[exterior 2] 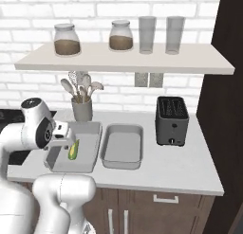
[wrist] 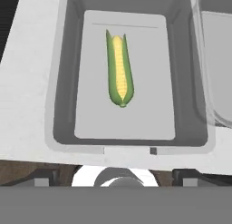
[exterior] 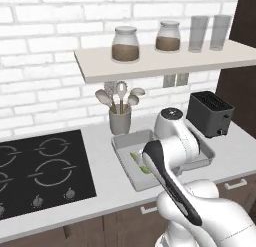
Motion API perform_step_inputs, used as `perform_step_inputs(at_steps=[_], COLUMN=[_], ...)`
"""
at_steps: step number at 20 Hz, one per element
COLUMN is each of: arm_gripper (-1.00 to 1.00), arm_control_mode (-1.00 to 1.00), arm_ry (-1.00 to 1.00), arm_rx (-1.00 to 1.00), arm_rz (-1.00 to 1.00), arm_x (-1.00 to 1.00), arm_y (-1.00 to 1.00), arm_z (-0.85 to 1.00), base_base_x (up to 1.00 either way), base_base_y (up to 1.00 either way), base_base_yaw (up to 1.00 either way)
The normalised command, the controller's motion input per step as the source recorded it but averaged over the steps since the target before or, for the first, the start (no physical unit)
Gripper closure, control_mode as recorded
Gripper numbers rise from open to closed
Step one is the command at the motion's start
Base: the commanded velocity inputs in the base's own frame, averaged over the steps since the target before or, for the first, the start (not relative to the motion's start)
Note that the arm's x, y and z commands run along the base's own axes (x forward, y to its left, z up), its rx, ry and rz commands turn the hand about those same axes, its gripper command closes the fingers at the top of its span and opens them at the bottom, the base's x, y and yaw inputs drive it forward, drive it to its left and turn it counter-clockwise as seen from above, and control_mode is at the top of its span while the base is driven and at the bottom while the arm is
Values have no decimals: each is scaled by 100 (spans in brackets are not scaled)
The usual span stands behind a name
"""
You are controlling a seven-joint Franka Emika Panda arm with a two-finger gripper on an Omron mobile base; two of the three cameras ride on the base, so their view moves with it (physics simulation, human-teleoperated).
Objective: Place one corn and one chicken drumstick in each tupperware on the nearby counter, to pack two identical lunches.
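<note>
Now our fingers stand wide above the left tupperware; its corn lies directly ahead, long axis running near to far.

Pale counter bearing two grey tupperware trays, black toaster, utensil crock, inset cooktop.

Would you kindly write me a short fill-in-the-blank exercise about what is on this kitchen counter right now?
1. The ear of corn lies inside the ____ of the two tupperware trays, the one nearer the stove.
2. The other tupperware holds ____.
3. The black toaster stands to the ____ of both trays in the right base view.
4. On the shelf stand two jars and two ____.

Missing words: left; nothing; right; glasses
</note>
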Motion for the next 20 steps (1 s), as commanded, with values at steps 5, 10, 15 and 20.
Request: perform_step_inputs(at_steps=[5, 10, 15, 20], arm_gripper=[-100, -100, -100, -100], arm_control_mode=[-100, -100, -100, 100], arm_ry=[-3, 0, 0, -5], arm_rx=[1, 3, 0, 0], arm_rz=[0, 1, 0, 0], arm_x=[-59, -10, 0, -25], arm_y=[-5, -1, 0, 0], arm_z=[80, 73, 0, 0], base_base_x=[0, 0, 0, -20], base_base_y=[0, 0, 0, 0], base_base_yaw=[0, 0, 0, 0])
